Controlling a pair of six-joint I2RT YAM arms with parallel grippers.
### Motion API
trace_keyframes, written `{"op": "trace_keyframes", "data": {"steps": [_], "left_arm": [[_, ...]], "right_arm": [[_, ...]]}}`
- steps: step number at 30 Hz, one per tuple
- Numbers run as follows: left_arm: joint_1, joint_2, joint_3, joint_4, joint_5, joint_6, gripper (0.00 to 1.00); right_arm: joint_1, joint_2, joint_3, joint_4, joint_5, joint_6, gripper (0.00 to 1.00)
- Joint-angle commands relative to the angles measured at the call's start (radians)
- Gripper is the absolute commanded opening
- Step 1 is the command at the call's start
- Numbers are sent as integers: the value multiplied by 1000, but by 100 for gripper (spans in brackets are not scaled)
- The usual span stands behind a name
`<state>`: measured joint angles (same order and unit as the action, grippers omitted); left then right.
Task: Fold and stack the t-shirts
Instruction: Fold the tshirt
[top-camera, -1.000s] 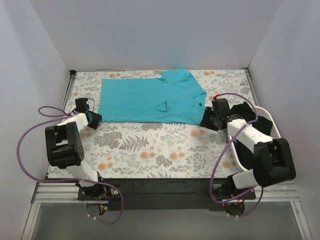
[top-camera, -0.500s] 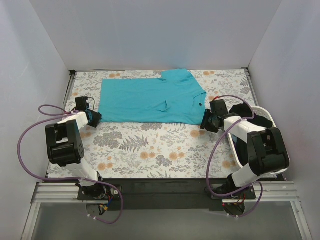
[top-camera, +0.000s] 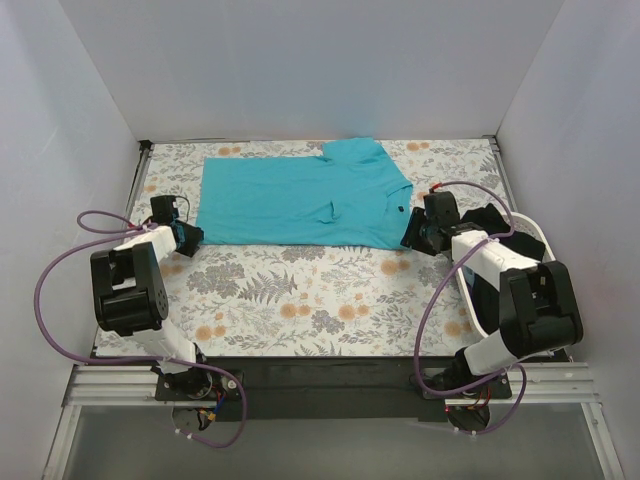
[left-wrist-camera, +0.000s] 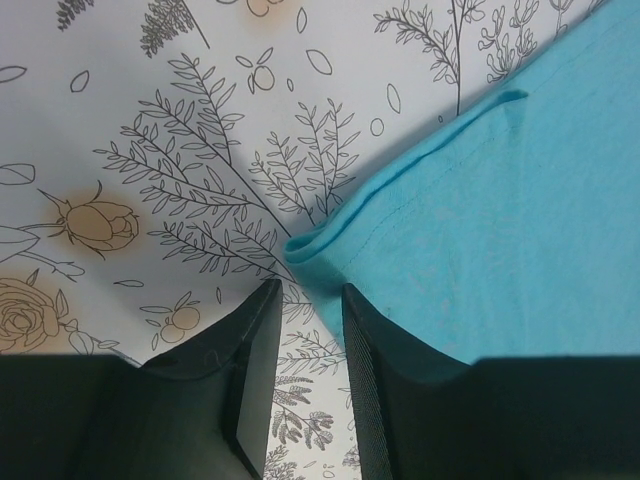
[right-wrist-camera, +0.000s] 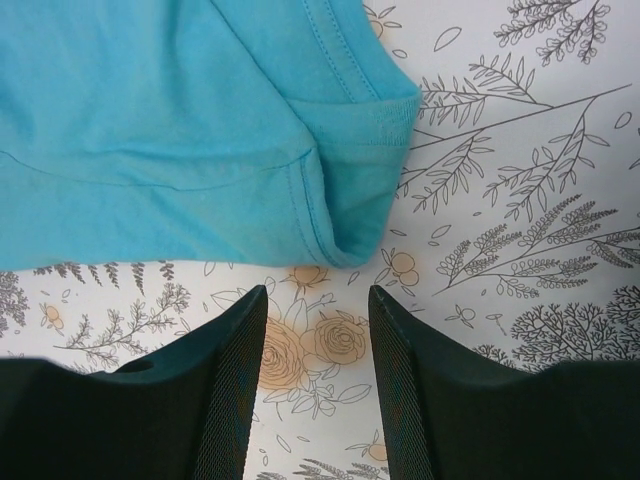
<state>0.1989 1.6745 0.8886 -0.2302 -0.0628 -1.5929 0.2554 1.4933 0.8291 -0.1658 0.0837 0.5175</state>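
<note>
A teal t-shirt (top-camera: 300, 200) lies flat on the far half of the table, folded into a long band. My left gripper (top-camera: 190, 237) sits low at its near-left corner. In the left wrist view the jaws (left-wrist-camera: 310, 292) are open with a narrow gap, and the shirt's rolled corner (left-wrist-camera: 312, 250) lies just ahead of the tips, not between them. My right gripper (top-camera: 411, 238) sits at the near-right corner. In the right wrist view it (right-wrist-camera: 318, 292) is open and empty, and the shirt's hemmed sleeve edge (right-wrist-camera: 350, 235) is just beyond the tips. No red shirt shows.
A grey floral cloth (top-camera: 300, 300) with orange blossoms covers the table. A white basket (top-camera: 532, 226) stands at the right edge with something dark (top-camera: 490, 218) in it, partly hidden by my right arm. White walls close in the left, back and right sides.
My right arm has swung its elbow a little back and to the left; its gripper stays by the shirt's near-right corner. The left arm and the shirt have not moved.
</note>
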Motion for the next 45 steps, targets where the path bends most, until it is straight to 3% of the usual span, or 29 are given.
{"op": "trace_keyframes", "data": {"steps": [1,22,25,31,36,37,40,45], "left_arm": [[-4,-42,-11,2,-3,17,30],[-3,-90,-40,57,14,33,38],[-3,-85,-40,60,14,33,38],[-3,-50,-28,55,8,33,37],[-3,0,-1,17,-9,17,25],[-4,20,18,-3,-9,16,15],[-4,51,64,-44,-23,11,3],[-6,57,133,-194,-100,-4,0]], "right_arm": [[-2,24,56,29,11,7,52],[-2,160,84,15,77,-22,49],[-2,174,100,15,76,-30,43],[-4,186,116,12,73,-39,24],[-4,191,137,-1,71,-51,13],[-2,191,148,-12,67,-57,10],[-4,197,169,-35,53,-71,5],[-4,168,196,-83,21,-80,1]]}}
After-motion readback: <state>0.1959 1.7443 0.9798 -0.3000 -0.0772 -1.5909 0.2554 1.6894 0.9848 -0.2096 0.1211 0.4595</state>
